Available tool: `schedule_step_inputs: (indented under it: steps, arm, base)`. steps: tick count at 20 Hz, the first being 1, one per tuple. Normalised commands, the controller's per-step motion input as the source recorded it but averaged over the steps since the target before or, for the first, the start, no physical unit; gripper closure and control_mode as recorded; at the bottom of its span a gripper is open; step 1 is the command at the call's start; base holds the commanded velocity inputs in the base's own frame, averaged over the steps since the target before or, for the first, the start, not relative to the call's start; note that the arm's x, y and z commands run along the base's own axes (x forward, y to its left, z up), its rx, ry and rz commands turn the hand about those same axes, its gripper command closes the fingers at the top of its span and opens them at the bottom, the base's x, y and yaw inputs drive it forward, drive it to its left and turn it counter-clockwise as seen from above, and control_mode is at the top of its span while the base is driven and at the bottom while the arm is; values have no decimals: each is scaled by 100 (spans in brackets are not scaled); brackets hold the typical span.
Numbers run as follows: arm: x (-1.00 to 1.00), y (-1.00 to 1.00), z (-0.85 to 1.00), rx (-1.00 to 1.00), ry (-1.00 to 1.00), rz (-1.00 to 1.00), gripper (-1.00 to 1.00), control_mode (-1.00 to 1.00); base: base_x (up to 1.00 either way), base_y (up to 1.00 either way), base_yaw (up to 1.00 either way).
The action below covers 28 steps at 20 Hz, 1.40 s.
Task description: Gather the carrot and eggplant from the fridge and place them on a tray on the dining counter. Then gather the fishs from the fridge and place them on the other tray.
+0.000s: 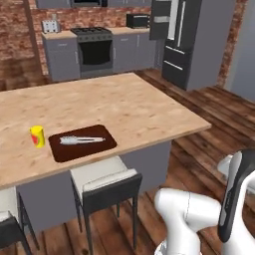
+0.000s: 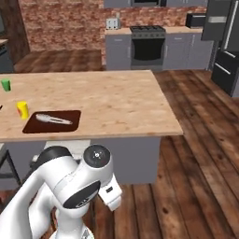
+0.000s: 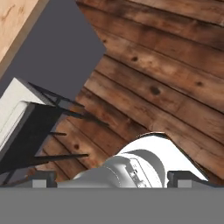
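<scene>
A dark brown tray (image 1: 94, 147) (image 2: 32, 126) lies near the front edge of the dining counter (image 1: 129, 107) (image 2: 116, 102). A slim silvery fish (image 1: 79, 140) (image 2: 53, 119) lies on it. The fridge (image 1: 187, 47) (image 2: 226, 51) stands at the far right of the kitchen, with an upper door swung out. My gripper (image 3: 113, 179) is open and holds nothing; its fingertips (image 3: 43, 178) stand wide apart. It points down at the wooden floor beside a stool, below the counter's end. The carrot, the eggplant and the other tray are out of view.
A yellow cup (image 1: 37, 136) (image 2: 22, 109) stands just left of the tray, and a green cup (image 2: 5, 85) sits farther left. White-seated stools (image 1: 104, 182) (image 3: 26, 127) line the counter's near side. A stove (image 1: 94, 50) and cabinets run along the back wall.
</scene>
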Motion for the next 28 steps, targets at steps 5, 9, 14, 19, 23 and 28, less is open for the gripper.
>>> schedule_step_inputs:
  steps: [5,9,14,19,23,28]
  arm:
    - [0,0,0,0,0,0,-100,100]
    - [0,0,0,0,0,0,-100,100]
    - [0,0,0,0,0,0,-100,100]
    - [0,0,0,0,0,0,-100,100]
    - [0,0,0,0,0,0,-100,100]
    - [0,0,0,0,0,0,-100,100]
  base:
    - [74,-80,-1]
    - [74,-91,0]
    - [75,-92,0]
    - [76,-92,0]
    - [86,-83,0]
    - [96,-66,2]
